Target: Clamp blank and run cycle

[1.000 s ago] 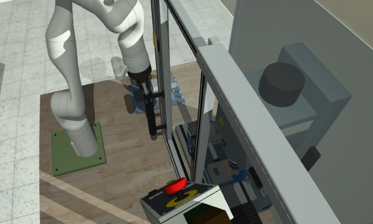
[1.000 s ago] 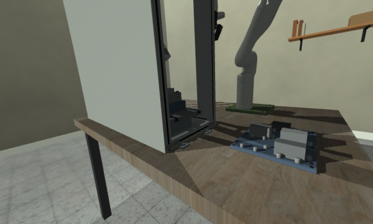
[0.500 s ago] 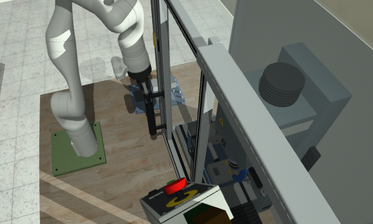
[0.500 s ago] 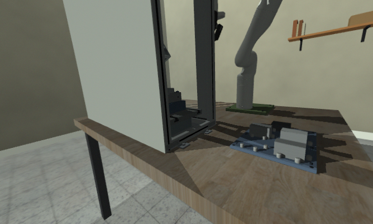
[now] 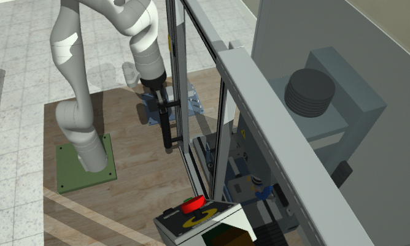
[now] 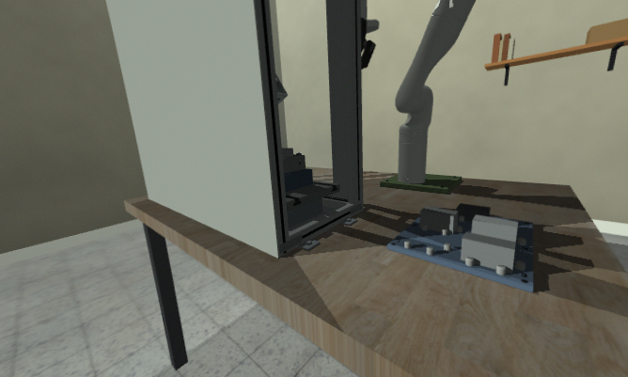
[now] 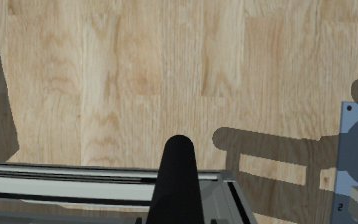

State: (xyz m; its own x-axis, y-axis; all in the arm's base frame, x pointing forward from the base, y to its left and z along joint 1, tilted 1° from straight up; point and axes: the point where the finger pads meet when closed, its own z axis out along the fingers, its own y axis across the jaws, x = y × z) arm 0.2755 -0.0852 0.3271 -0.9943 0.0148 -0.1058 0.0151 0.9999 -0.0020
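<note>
My gripper [image 5: 162, 108] [image 7: 179, 220] is partly open, with the upper part of the guard door's black upright handle [image 5: 166, 132] [image 7: 179, 170] between its fingers; a narrow gap seems to show on each side. The door stands toward the plate end of the guard; how wide the opening is I cannot tell. On the blue plate [image 5: 154, 119] [image 6: 409, 248] stand the dark setting master [image 6: 475, 211], a grey blank [image 6: 438, 220] and light grey blocks [image 6: 494, 227] [image 6: 487, 252]. Which blank matches the master's width is unclear. The vise [image 5: 242, 187] [image 6: 301, 191] is in shadow; its bars are not distinguishable.
The control column's head carries the black VISE AIR knob [image 5: 168, 211], the green CYCLE START button [image 5: 188, 200] and a red mushroom button [image 5: 194, 204]. The guard's frame [image 5: 261, 91] [image 6: 277, 205] stands beside the gripper. The amber lamp is not visible. The arm's green base [image 5: 70, 180] [image 6: 414, 187] is nearby.
</note>
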